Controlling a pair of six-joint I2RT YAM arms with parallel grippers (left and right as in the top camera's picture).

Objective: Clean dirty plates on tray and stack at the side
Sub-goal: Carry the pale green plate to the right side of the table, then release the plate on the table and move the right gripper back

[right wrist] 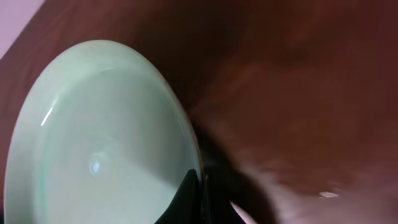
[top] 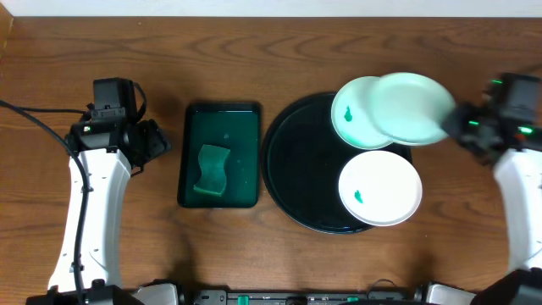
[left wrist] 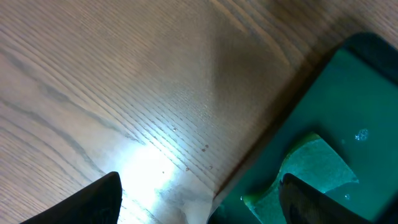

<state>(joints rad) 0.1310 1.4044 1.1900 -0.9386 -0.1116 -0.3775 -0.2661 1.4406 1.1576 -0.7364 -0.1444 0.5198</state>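
My right hand (top: 457, 127) is pinched shut on the rim of one plate (top: 411, 106) at its 3 o'clock edge. The plate hangs over the 1 o'clock part of the tray (top: 284, 161), overlapping a second plate (top: 351, 114) beneath it. A third plate (top: 380, 188) lies at the tray's 5 o'clock.

My worry is the grip: one edge pinch carries the whole plate, so a quick swing could let it sag or slip out and drop onto the second plate or the surface. A low pass could also clip that plate.

The held plate is round, so it has no long axis. It faces up, though I cannot tell whether it is level.

My left hand (top: 159, 142) is wide and holds nothing, at 9 o'clock of the sponge (top: 213, 169).
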